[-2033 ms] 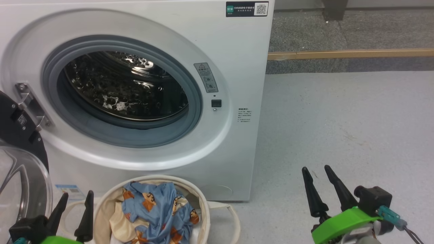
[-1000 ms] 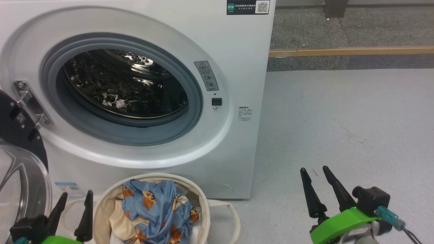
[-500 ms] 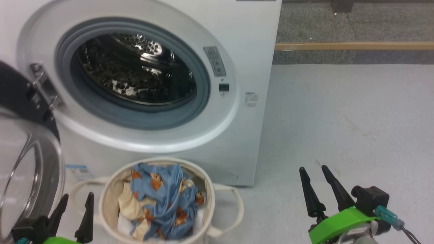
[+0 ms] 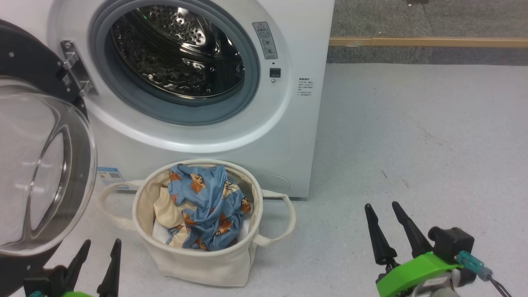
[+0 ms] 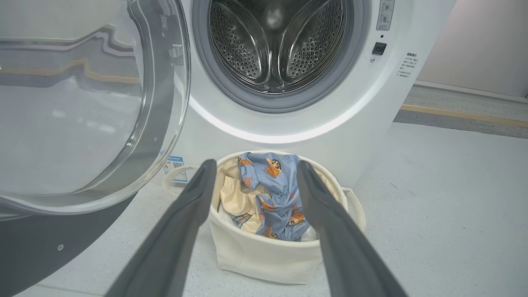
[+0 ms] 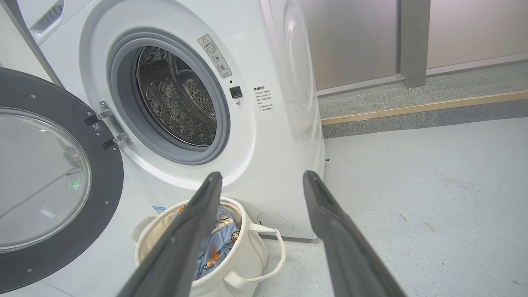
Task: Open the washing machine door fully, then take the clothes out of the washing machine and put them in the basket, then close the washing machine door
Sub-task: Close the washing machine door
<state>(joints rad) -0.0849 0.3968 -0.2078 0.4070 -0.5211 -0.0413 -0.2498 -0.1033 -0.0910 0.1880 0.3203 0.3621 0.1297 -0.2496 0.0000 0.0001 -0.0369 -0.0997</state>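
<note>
Beside the cropped washing machine door (image 4: 45,165), clothes (image 4: 206,202) in basket (image 4: 206,264), left fingers (image 4: 110,268) and right fingers (image 4: 378,239) wide

My left jaws stand wide and empty, fingers (image 4: 110,268) pointing forward. My right jaws gape likewise, empty.

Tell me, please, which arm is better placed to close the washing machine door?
Probably left: the open washing machine door hangs on the robot's left, beside the open left gripper; the right gripper sits beyond the basket.
</note>
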